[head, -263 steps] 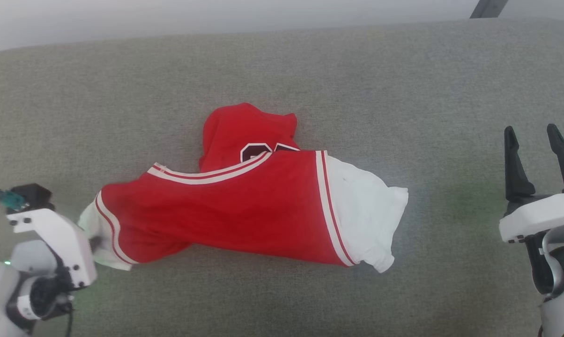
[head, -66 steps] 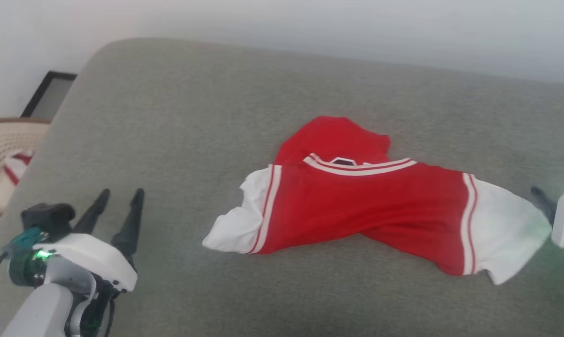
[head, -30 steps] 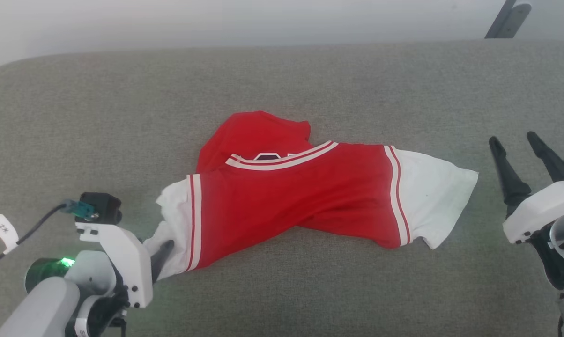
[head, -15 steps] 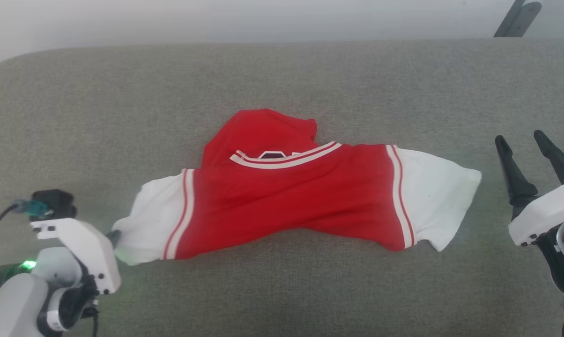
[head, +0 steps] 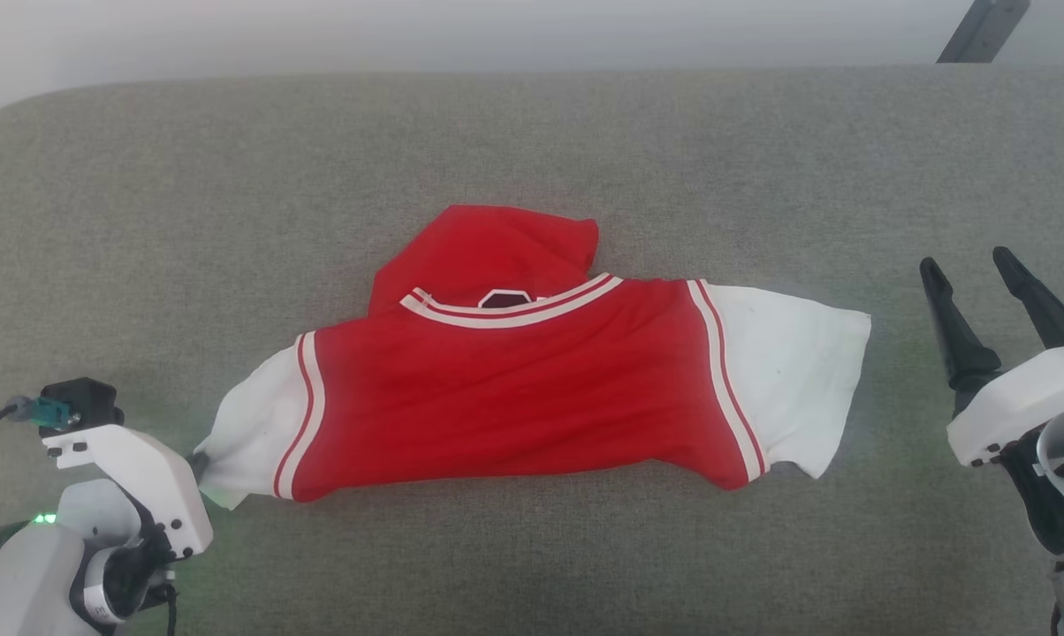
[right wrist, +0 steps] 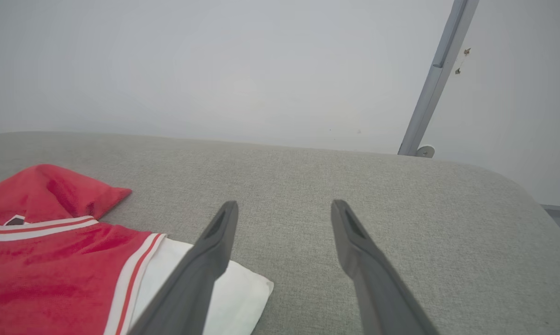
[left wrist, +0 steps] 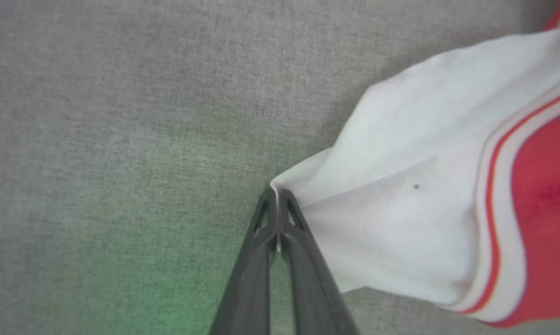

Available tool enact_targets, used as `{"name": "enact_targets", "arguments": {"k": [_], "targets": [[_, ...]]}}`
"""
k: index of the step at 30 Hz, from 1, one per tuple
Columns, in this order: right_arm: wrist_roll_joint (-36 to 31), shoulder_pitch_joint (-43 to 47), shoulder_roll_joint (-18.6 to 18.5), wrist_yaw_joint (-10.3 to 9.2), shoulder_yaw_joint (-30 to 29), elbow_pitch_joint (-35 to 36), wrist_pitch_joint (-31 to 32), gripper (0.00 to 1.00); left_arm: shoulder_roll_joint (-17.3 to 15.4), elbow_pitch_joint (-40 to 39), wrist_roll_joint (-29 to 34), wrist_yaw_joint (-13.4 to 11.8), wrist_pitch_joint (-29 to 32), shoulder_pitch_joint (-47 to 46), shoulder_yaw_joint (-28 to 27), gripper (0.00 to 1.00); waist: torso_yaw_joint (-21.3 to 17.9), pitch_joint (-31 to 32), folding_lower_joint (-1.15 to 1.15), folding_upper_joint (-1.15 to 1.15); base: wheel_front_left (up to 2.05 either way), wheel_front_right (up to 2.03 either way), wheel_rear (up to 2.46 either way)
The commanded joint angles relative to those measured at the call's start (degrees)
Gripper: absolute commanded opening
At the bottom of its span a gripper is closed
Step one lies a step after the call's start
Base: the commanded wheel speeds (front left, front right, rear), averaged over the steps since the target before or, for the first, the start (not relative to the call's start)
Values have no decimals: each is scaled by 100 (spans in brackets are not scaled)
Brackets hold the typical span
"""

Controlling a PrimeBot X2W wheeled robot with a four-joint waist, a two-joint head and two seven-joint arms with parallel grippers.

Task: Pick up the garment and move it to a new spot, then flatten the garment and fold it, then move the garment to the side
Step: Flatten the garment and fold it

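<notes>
Shifted leftward since half a second ago: one garment (head: pixel 514 389), its red body now stretched straighter across the grey fabric surface (head: pixel 532 132). Two white sleeves, one at each end. Grip: left end effector (head: pixel 201 459) clenched on hem corner of left sleeve (head: pixel 249 424). Idle: right end effector (head: pixel 974 265) released, two fingers spread, apart from right sleeve (head: pixel 788 371).
</notes>
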State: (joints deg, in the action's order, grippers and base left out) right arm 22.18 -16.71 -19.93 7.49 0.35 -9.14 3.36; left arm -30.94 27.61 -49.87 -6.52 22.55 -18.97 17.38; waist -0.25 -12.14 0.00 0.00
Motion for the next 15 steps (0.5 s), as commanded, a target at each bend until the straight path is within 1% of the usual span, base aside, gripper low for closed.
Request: {"name": "enact_targets", "arguments": {"k": [1, 6, 9, 11, 15], "targets": [[-11, -9, 2, 1, 2, 36, -33, 100, 55, 122, -48, 44, 14, -20, 42, 100, 3, 24, 0, 0, 0, 0, 0], [-2, 73, -20, 1, -10, 68, -21, 100, -73, 90, -134, 185, 203, -75, 58, 100, 20, 115, 0, 0, 0, 0, 0], [-2, 97, -29, 1, 0, 95, 5, 100, -172, -9, -74, 187, 447, -71, 158, 100, 21, 161, 0, 0, 0, 0, 0], [0, 109, -33, 1, 17, 118, 26, 100, -234, -61, -33, 137, 594, -88, 216, 100, 17, 181, 0, 0, 0, 0, 0], [29, 124, -56, 1, 66, 162, 82, 100, -309, -91, -21, 184, 914, -187, 360, 100, -13, 188, 0, 0, 0, 0, 0]]}}
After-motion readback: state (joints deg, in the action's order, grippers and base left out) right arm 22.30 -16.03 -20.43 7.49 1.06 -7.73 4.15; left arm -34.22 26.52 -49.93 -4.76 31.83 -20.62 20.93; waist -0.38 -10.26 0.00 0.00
